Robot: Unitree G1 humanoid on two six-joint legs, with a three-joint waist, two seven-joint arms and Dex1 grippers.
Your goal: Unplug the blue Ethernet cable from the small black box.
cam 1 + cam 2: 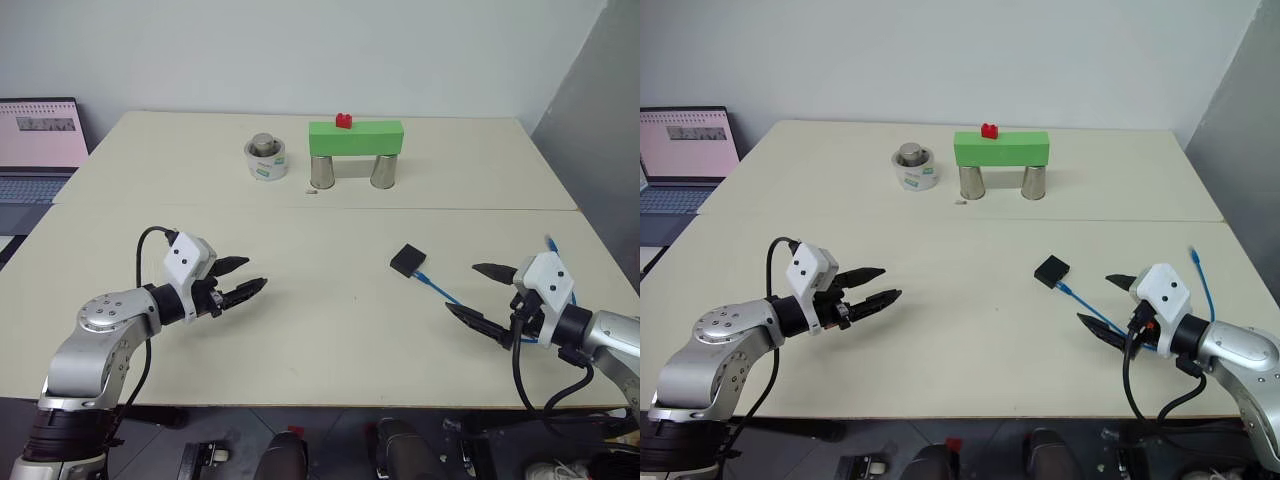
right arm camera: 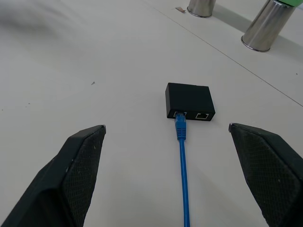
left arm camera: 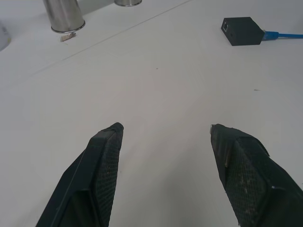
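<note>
Over on the robot's left, the left gripper (image 1: 245,276) hangs just above the pale cream desk (image 1: 330,220) with its two black fingers (image 3: 102,175) spread apart and nothing between them. It points across toward the middle of the desk, and the thing it would want lies well away from it, off toward the right half.

Moving across, the small flat matte black box (image 1: 407,260) sits on the bare desk right of centre, well in front of the green block bridge on two metal cups (image 1: 355,150) at the far side. The thin bright blue Ethernet cable (image 1: 440,291) is still plugged into one of the two ports on the box's near side, the other port empty beside it.

From that plug the cable runs in a straight line back toward the right gripper (image 1: 480,293), so its long axis points almost directly between that gripper's widely parted, empty fingers (image 2: 80,175). The right arm is plainly the nearer one, I'd say; a short advance along the cable's own line would bring the plug between its fingers, while the box would probably need holding down.
</note>
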